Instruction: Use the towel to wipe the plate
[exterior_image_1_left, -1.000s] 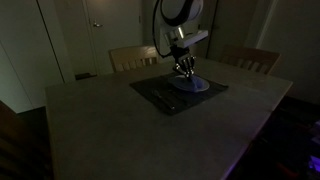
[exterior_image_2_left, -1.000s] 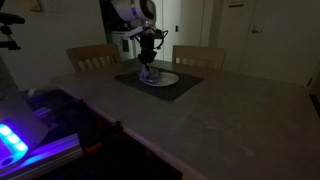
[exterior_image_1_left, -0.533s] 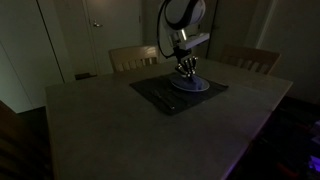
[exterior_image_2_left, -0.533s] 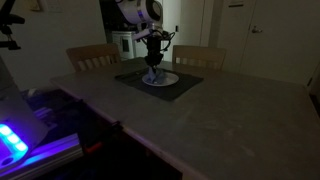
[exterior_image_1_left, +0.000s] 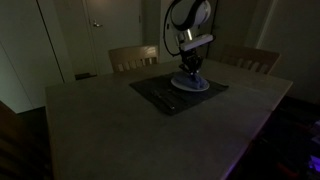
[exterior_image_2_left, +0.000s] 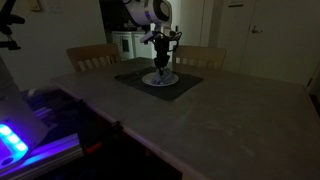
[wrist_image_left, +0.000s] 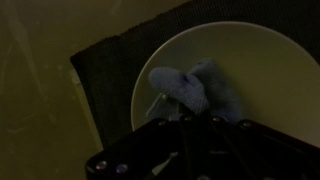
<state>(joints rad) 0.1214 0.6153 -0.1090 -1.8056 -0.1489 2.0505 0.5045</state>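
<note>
Dim dining scene, wiping stage of the task. In both exterior views the arm stands nearly upright over the far middle of the table (exterior_image_1_left: 120, 130), its gripper (exterior_image_1_left: 190, 69) lowered onto the plate (exterior_image_1_left: 201, 86), which sits on a dark placemat (exterior_image_1_left: 160, 97); two chairs (exterior_image_1_left: 133, 57) stand behind the table's far edge. In the wrist view the gripper (wrist_image_left: 198, 120) enters from 6 o'clock and the towel (wrist_image_left: 188, 88), a bunched bluish cloth, rests on the plate (wrist_image_left: 270, 60) toward its 9 o'clock side, inside the rim. The towel's near end runs under the fingertips, which stand drawn close together; as far as the poor light allows, they appear to pinch the cloth against the plate instead of standing spread. The placemat (wrist_image_left: 105, 65) shows beyond the rim from about 8 to 2 o'clock. Judged step: the wipe itself is in hand, with cloth and plate in contact. The broad bare area toward 1 to 3 o'clock looks uncovered, so the next move probably calls for dragging the cloth that way under light downward pressure, holding the pinch, and taking care not to push the plate across the mat
</note>
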